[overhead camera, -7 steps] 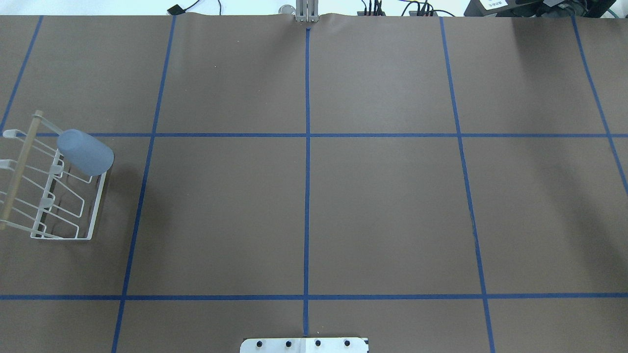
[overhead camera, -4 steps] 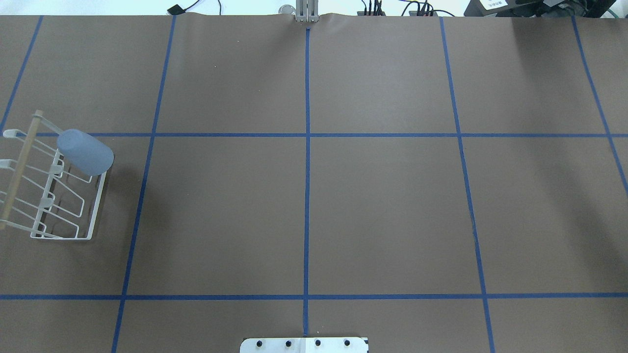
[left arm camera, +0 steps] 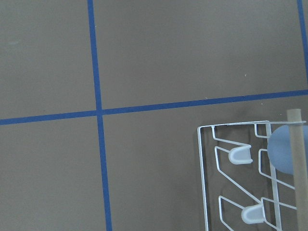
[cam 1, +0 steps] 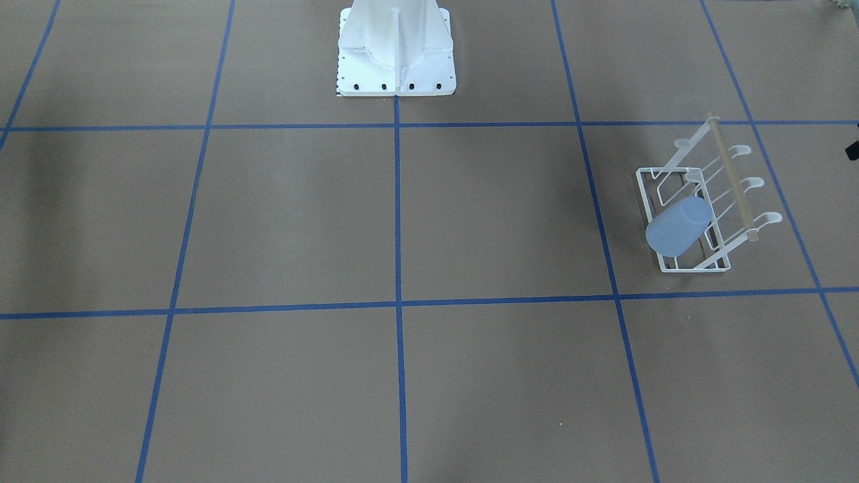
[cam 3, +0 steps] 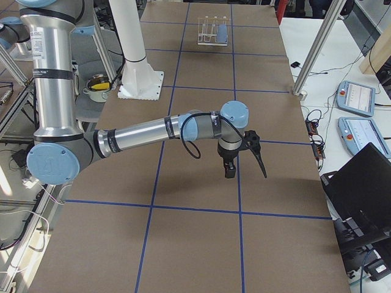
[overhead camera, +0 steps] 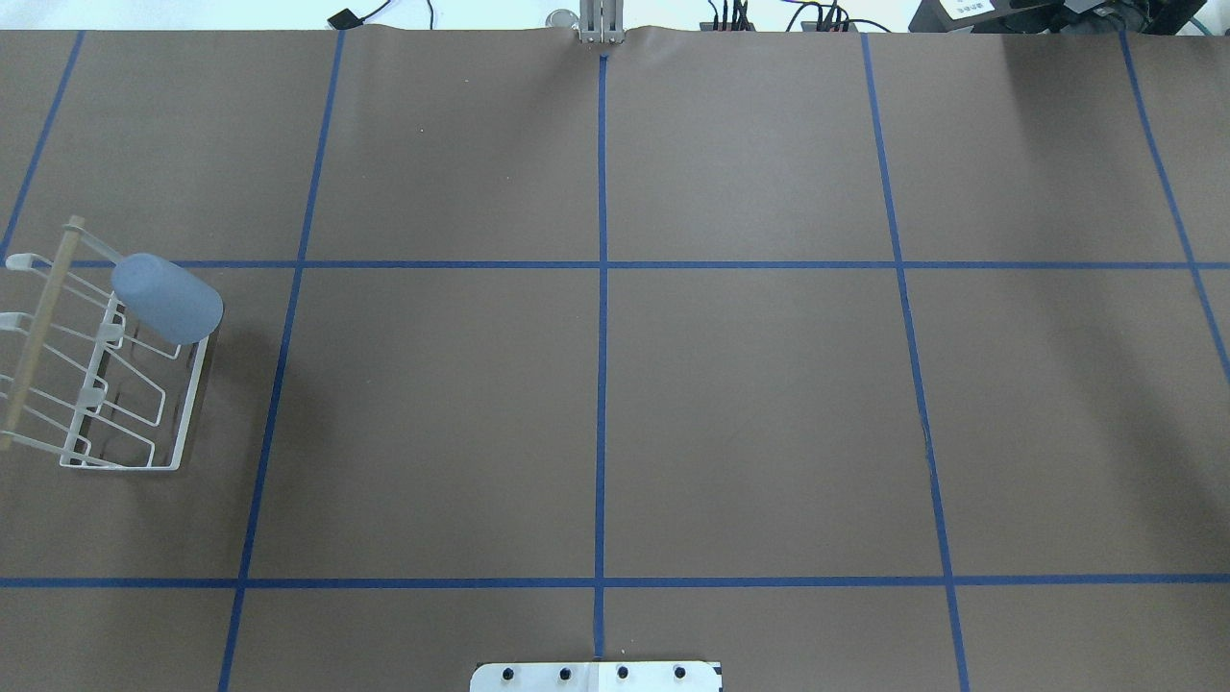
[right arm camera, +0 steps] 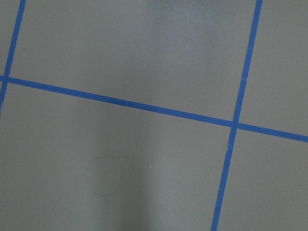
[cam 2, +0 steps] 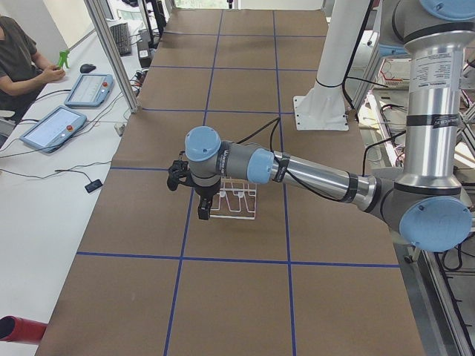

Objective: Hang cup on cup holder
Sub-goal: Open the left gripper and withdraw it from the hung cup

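Note:
The light-blue cup [overhead camera: 168, 298] hangs upside down and tilted on a far prong of the white wire cup holder [overhead camera: 125, 466] at the table's left edge. Both also show in the front view: cup [cam 1: 678, 227], holder [cam 1: 694, 268]. The left wrist view shows the holder's corner [left arm camera: 202, 183], the cup's edge [left arm camera: 280, 149] and the beige rod [left arm camera: 297, 163]. My left gripper [cam 2: 202, 210] hovers beside the holder [cam 2: 241, 215], apart from it, and hides the cup there. My right gripper [cam 3: 230, 170] hangs over bare table, far from the holder [cam 3: 206, 30]. The right one is wide open; I cannot tell whether the left one is open or shut.
The brown table is marked with a blue tape grid [overhead camera: 601, 264]. The white robot base [cam 1: 396, 47] stands at the table's near middle edge. Tablets [cam 2: 56, 126] and an operator [cam 2: 18, 59] are beyond the far edge, and a laptop [cam 3: 360, 195] is off the table.

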